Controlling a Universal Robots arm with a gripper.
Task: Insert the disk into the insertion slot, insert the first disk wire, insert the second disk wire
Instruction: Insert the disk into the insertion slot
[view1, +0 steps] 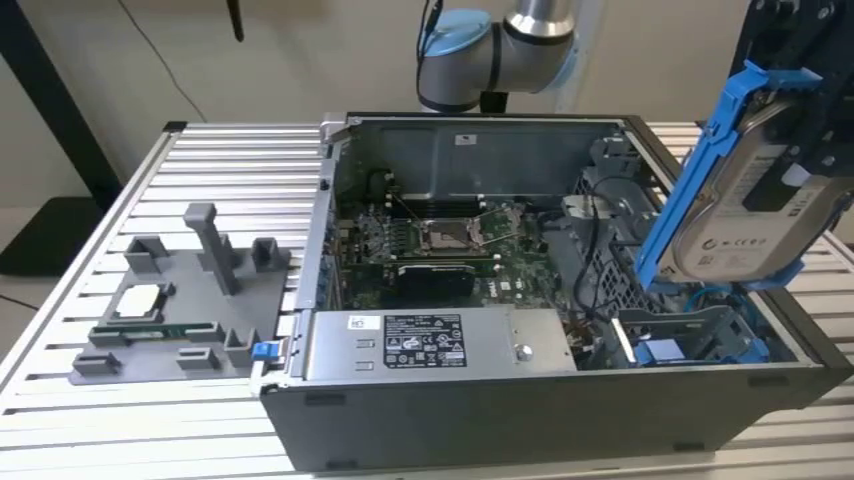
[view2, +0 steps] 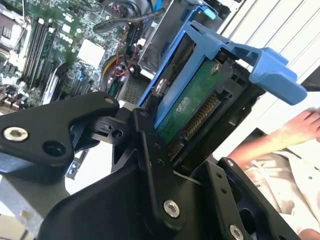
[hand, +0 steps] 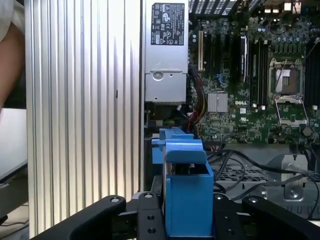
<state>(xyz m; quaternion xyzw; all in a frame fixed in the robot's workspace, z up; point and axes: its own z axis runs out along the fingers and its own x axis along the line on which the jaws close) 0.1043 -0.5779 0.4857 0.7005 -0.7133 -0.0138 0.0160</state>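
While aloft, one disk (view1: 747, 215), one pincer (hand: 186, 219).

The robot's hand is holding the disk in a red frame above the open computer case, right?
Not quite: the frame is blue, not red, as the exterior view shows. The hand does hold the disk above the open computer case.

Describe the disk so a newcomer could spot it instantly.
Find the open computer case on the slatted table. Above its end at the exterior view's right, the claw holds the disk raised. Unlike the grey power-supply box, it sits in a bright blue frame.
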